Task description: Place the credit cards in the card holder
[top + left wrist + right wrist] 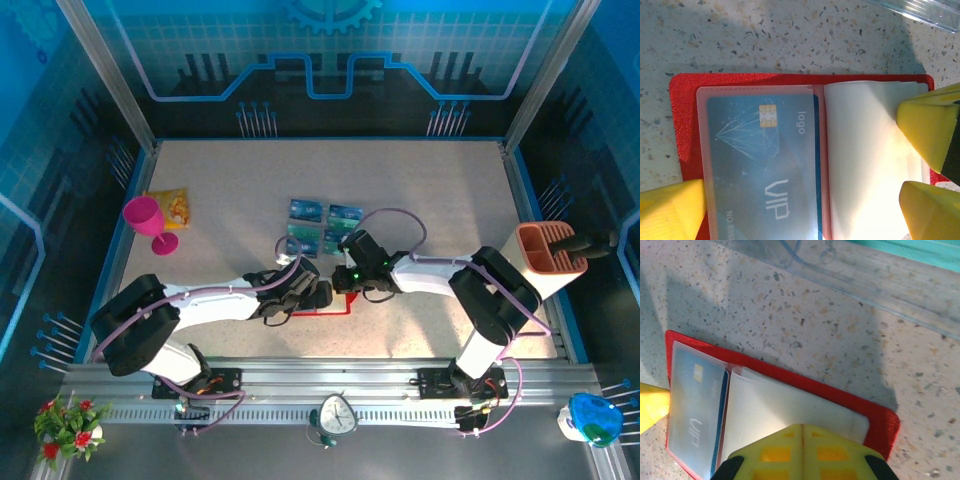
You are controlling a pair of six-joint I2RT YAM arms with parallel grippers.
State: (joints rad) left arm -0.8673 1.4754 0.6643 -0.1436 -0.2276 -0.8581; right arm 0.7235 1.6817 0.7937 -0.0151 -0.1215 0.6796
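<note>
The holder [680,125] lies open and flat on the table [790,35], at its near middle, between the two grippers. One blue card [760,150] sits inside the clear sleeve [702,150] on one leaf. The other leaf carries pale empty sleeves [860,160]. Four loose cards [325,225] lie in a clear plastic tray just beyond the holder, not touching it.

The right gripper [802,435] has its fingers pressed together over the empty sleeves. From this angle it is hard to tell whether it pinches a sleeve edge or only bears down on it. The left gripper [800,217] is spread wide, one finger over each leaf of the holder, holding nothing.

The main risk, as I judge it, is the holder itself: it looks light and nothing anchors it. If the right gripper lifts with a sleeve caught, the holder could be dragged or fold shut, and the seated card might slip out. If the gripper simply lets go, the springy sleeves may flop over and hide the next slot. The loose cards lie thin and flat, so fingers may skid over them or take two at once. Pushing a card in against an unheld holder would likely shove it across the table.
</note>
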